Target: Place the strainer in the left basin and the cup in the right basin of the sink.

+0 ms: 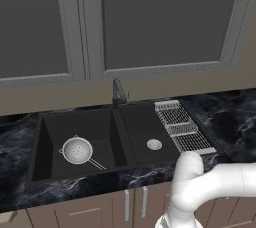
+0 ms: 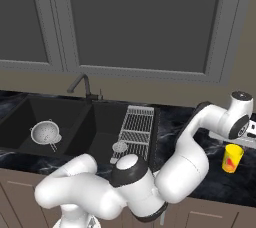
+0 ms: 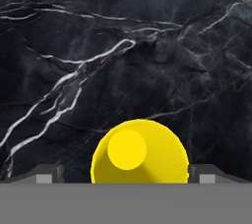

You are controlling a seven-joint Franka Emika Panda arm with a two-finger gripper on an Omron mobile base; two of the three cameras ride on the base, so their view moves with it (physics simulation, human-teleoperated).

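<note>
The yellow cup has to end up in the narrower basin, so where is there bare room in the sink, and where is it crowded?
The right basin is bare around its drain; the drying rack covers its right edge. The left basin holds the strainer at front left; its back is free. The cup stands on the countertop.

Arm reaching right, gripper (image 3: 126, 173) (pointing down) open

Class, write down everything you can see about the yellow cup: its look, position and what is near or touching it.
The cup is small, bright yellow and cylindrical, with a red-orange marking on its smooth surface and an open top. It stands upright on the black marbled countertop, to the right of the sink and outside both basins. In the hand view it sits between the two open fingers, seen from above. Whether the fingers touch it cannot be told.
</note>
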